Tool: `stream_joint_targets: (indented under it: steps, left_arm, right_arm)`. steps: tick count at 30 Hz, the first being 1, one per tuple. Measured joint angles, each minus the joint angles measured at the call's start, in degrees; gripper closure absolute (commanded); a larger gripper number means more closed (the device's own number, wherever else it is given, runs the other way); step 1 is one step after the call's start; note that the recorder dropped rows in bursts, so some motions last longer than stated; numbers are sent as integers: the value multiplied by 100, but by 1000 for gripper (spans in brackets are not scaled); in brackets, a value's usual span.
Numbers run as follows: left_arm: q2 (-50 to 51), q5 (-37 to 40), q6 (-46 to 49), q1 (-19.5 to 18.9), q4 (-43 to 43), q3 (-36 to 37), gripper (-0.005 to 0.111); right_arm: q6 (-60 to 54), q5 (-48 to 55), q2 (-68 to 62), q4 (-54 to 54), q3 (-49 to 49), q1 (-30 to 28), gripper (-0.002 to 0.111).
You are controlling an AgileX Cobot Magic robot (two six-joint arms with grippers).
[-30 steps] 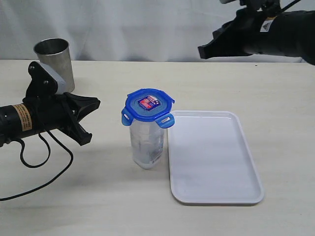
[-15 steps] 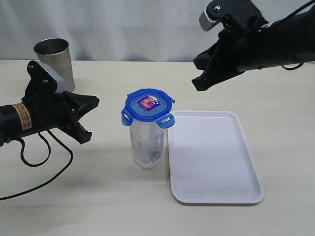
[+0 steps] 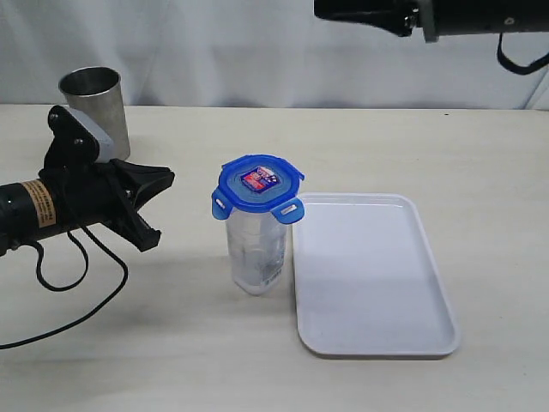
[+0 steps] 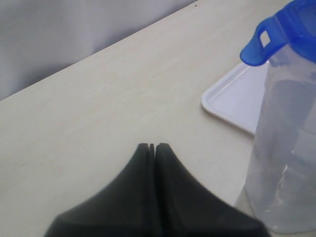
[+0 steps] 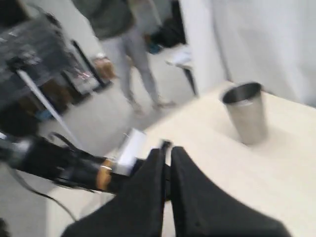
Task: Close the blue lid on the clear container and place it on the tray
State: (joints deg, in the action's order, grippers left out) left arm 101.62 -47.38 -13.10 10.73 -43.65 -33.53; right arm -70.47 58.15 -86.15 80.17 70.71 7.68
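Nothing here can be read as a word, brand or number. The blue lid [image 3: 257,196] carries a red-and-white sticker [image 3: 260,179] with small dark marks on it (too fine to resolve into letters). The clear container [image 3: 250,245] has a small pale label [image 3: 274,274] low on its wall, and its print is only a blur. A tan band [image 3: 39,204] wrapped around the left arm [image 3: 86,193] bears lines of dark print, which are also too small to read.
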Motion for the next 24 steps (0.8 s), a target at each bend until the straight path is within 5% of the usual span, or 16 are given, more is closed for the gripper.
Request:
stream_joint_targets:
  steps: [3, 7, 8, 9, 11, 12, 14, 16, 18, 24]
  left_arm:
    - [0, -13, -8, 0, 0, 0, 107]
    - [0, -24, -8, 0, -8, 0, 107]
    - [0, -24, -8, 0, -8, 0, 107]
    - [0, -24, -8, 0, -8, 0, 107]
    - [0, -24, -8, 0, -8, 0, 107]
    - [0, -24, -8, 0, -8, 0, 107]
    - [0, -24, -8, 0, -8, 0, 107]
    - [0, -24, -8, 0, -25, 0, 107]
    - [0, -71, -8, 0, -191, 0, 107]
    - [0, -322, -188, 0, -1041, 0, 107]
  right_arm:
    - [1432, -1505, 111, -2794, 352, 573, 104]
    - [4849, -2567, 209, -7827, 391, 1516, 104]
    - [5717, -2554, 209, -9264, 391, 1689, 104]
    - [8085, -1999, 152, -12187, 391, 2100, 104]
    - [10554, -385, -57, -15288, 160, 2614, 104]
    - [10841, -144, -86, -15711, 83, 2693, 104]
    - [10468, -766, -30, -15150, 60, 2810, 104]
    - [7991, -1398, -17, -11810, 667, 2709, 104]
    - [6383, -918, -40, -9787, 1357, 2620, 104]
    - [5295, -174, -476, -7346, 2206, 2597, 104]
